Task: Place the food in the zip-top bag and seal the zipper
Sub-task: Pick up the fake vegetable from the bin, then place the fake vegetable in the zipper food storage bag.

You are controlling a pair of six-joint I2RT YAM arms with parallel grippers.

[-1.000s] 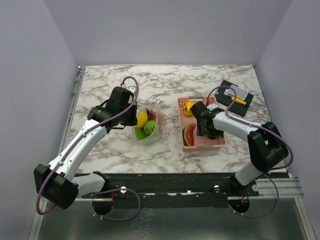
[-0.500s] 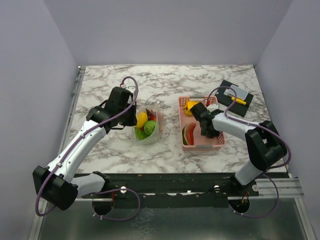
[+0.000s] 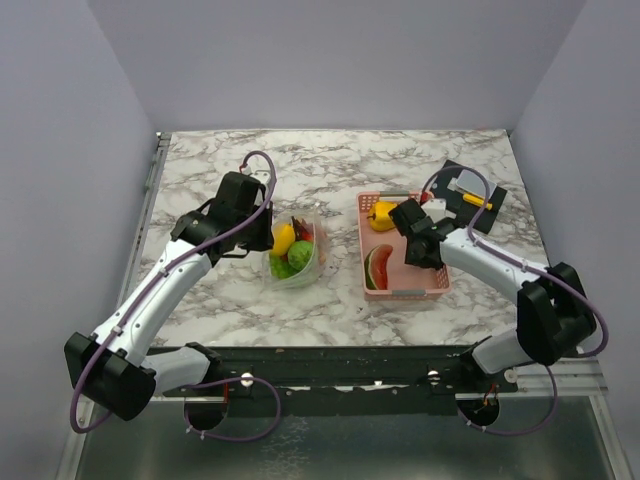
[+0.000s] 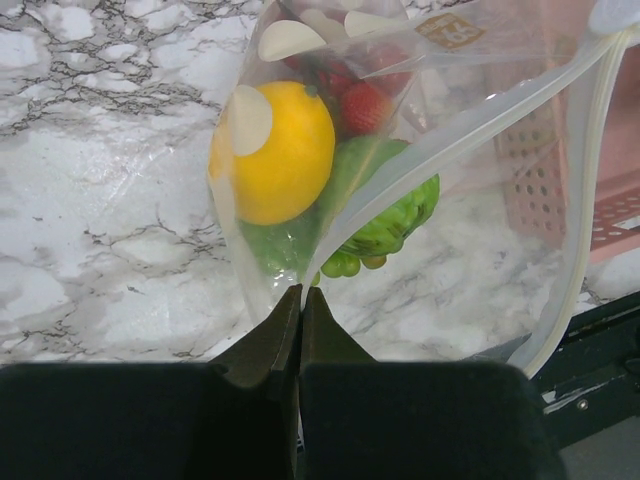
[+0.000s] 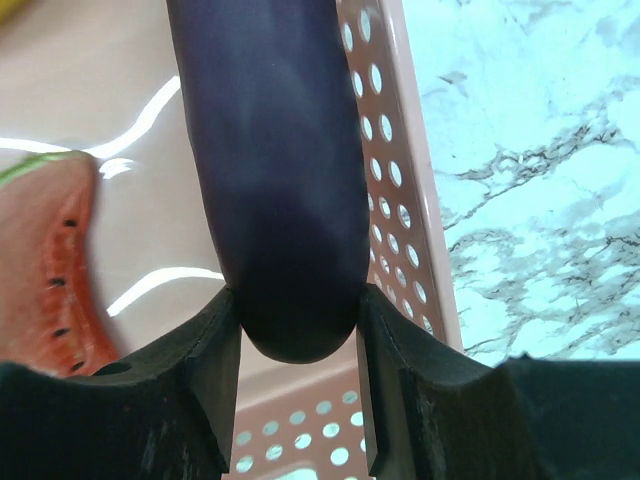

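We take the pink basket (image 3: 405, 292) as our mark. Left of it, our left hand (image 4: 301, 300) is pinched closed on the edge of the bag (image 4: 430, 90), which stands on the marble surface (image 3: 220, 170) just beside the basket. In the bag we see a lemon (image 4: 280, 150), a strawberry (image 4: 365, 105) and a green fruit (image 4: 395, 215). The zipper (image 4: 480, 125) is unsealed, its two strips spread apart toward the basket. Over the basket, our right hand (image 5: 298, 340) is closed on a purple piece (image 5: 270, 170), which sticks out past the fingers (image 5: 385, 350) beside the basket's perforated right wall. A watermelon slice (image 5: 50, 260) lies in the basket on its left side, and a yellow piece (image 3: 382, 214) sits at its far left corner
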